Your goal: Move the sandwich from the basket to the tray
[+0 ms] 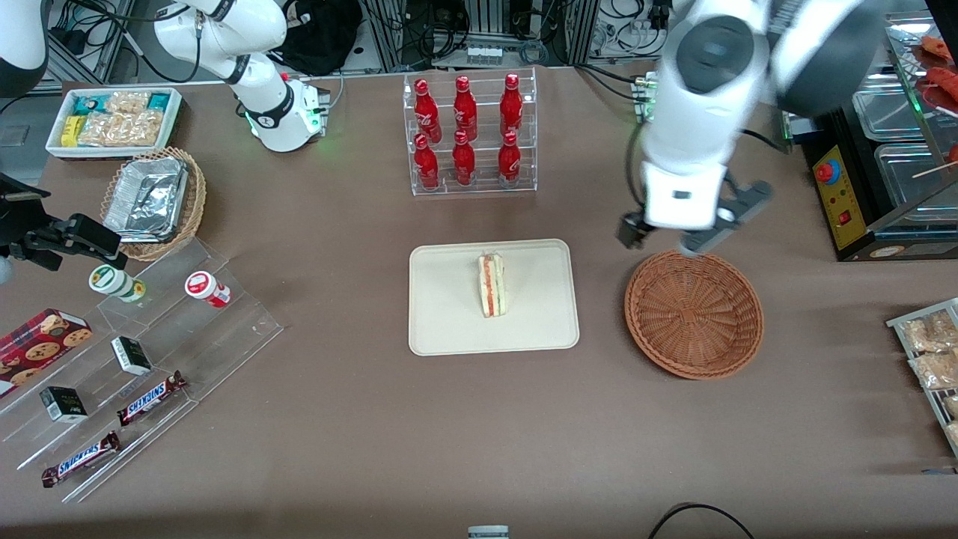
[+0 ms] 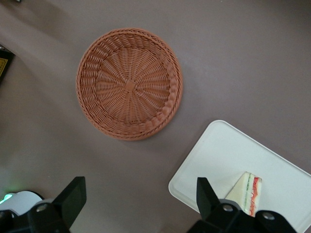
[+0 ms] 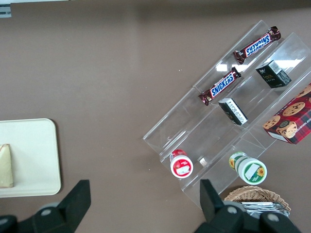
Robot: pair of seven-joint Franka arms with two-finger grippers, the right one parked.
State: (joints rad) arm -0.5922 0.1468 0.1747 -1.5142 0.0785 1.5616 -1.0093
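- I see the sandwich (image 1: 492, 285) standing on its edge on the tray (image 1: 441, 314).
- The basket (image 1: 694, 313) sits empty beside the tray — toward my working arm's end.
- My gripper (image 1: 668, 238) hangs above the basket's farther rim, fingers (image 2: 72, 198) spread apart, holding nothing.

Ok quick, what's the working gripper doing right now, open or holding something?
Left gripper: open, holding nothing, above the basket's rim; the sandwich lies on the tray.
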